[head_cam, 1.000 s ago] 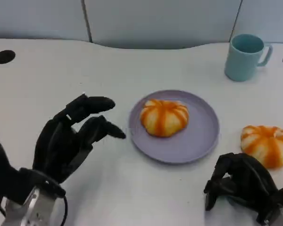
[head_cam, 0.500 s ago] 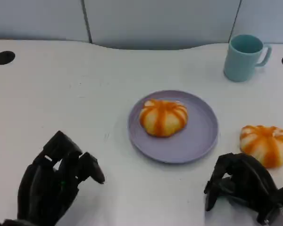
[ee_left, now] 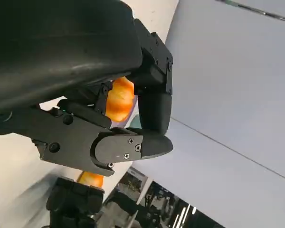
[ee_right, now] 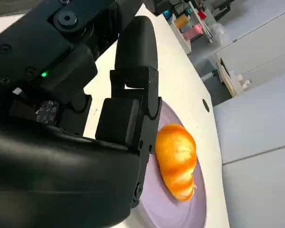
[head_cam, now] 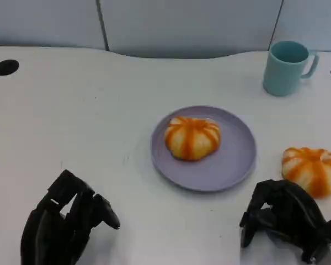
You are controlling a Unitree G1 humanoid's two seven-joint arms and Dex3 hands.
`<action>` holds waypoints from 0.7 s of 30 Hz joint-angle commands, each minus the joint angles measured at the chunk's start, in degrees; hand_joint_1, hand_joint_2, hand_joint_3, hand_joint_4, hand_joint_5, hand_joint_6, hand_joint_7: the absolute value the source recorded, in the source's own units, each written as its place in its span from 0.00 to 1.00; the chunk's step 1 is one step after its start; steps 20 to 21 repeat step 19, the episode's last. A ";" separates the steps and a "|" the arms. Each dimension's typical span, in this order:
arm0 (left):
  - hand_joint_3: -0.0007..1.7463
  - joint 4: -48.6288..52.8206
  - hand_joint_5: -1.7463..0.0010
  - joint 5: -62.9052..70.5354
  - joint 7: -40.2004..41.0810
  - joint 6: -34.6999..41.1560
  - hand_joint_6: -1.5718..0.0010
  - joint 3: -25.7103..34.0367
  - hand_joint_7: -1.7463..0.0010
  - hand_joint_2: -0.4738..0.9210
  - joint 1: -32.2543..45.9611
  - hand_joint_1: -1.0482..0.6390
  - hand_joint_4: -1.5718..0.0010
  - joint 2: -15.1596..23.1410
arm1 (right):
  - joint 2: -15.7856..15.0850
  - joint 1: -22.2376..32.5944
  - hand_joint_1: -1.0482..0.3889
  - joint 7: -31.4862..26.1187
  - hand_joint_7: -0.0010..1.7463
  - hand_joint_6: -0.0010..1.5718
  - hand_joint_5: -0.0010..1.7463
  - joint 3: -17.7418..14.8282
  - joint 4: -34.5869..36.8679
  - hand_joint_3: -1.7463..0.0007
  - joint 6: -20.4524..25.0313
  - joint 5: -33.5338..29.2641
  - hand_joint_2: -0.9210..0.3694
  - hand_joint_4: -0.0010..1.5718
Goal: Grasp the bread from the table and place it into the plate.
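The left hand [ee_left: 109, 109] has its black fingers [ee_left: 128, 145] curled in, holding nothing. Past them an orange bread roll [ee_left: 119, 99] shows; a second roll [ee_left: 90, 179] lies near the other hand [ee_left: 73, 204].

Bright even overhead light; soft faint shadows; head view slightly blurred.

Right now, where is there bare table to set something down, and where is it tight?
Bare table spreads left of the plate, back to the wall, and between plate and mug. It is tight at the right: the loose bread sits just past the right hand. The plate already holds a bread.
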 commanded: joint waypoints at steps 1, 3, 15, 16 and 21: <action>0.25 3.45 0.00 1.83 -0.44 -3.92 0.72 0.94 0.00 1.00 -1.05 0.34 0.53 0.64 | -1.63 0.37 0.00 0.16 0.28 1.00 0.41 -0.85 1.87 1.00 0.79 -0.02 0.30 1.00; 0.25 3.84 0.00 1.90 -0.55 -4.39 0.72 0.92 0.00 1.00 -1.17 0.34 0.53 0.63 | -1.63 0.31 0.00 0.23 0.28 1.00 0.40 -0.88 2.00 1.00 0.73 -0.03 0.30 1.00; 0.23 6.94 0.00 1.93 -1.05 -5.03 0.71 0.96 0.00 1.00 -2.57 0.34 0.53 1.18 | -1.90 -0.40 0.00 0.91 0.28 1.00 0.41 -1.08 3.59 1.00 -0.12 0.16 0.31 1.00; 0.23 6.96 0.00 1.93 -1.06 -5.05 0.71 0.96 0.00 1.00 -2.58 0.34 0.53 1.18 | -1.90 -0.41 0.00 0.92 0.28 1.00 0.41 -1.08 3.62 1.00 -0.15 0.17 0.31 1.00; 0.23 6.79 0.00 2.12 -0.83 -4.49 0.71 0.74 0.00 1.00 -2.13 0.34 0.53 1.25 | -2.23 -0.34 0.00 0.75 0.28 1.00 0.41 -1.02 3.21 1.00 0.97 0.26 0.31 1.00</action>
